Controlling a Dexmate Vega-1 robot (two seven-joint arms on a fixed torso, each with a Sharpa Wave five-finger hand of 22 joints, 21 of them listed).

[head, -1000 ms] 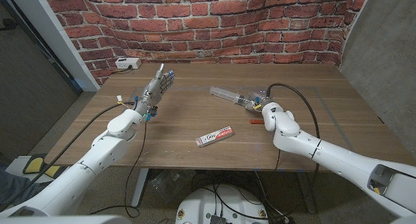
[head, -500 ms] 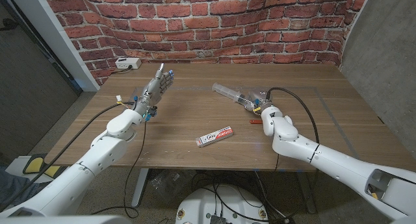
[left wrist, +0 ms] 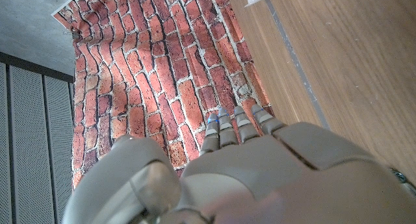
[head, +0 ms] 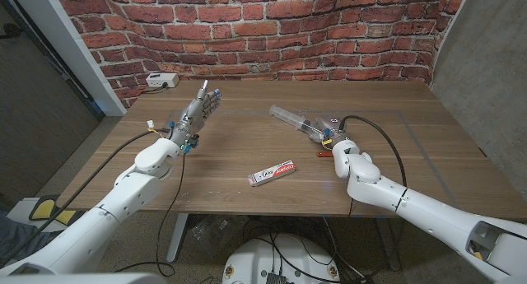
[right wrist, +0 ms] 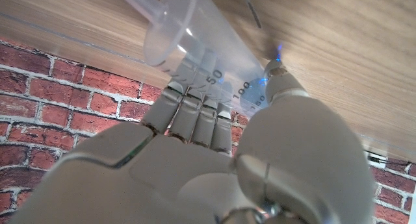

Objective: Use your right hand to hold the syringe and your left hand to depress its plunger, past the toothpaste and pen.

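Observation:
A clear plastic syringe (head: 293, 118) lies slanted right of the table's middle, one end pointing back-left. My right hand (head: 331, 132) grips its barrel. In the right wrist view the fingers (right wrist: 195, 117) wrap the marked barrel (right wrist: 198, 52) just above the wood. My left hand (head: 198, 109) stands upright at the left of the table, fingers apart, holding nothing, well away from the syringe. In the left wrist view that hand (left wrist: 253, 165) points at the brick wall. A white and red toothpaste tube (head: 272, 173) lies near the front edge. A red pen (head: 322, 153) peeks out beside my right wrist.
A white socket box (head: 162, 81) sits at the back left corner by the brick wall. Black cables trail from both wrists across the wood. Thin tape lines mark the tabletop (head: 247, 140). A grey wall stands on the right.
My right hand has shifted the syringe slightly right and back, and the right forearm has swung a little toward the front. The left hand has not moved.

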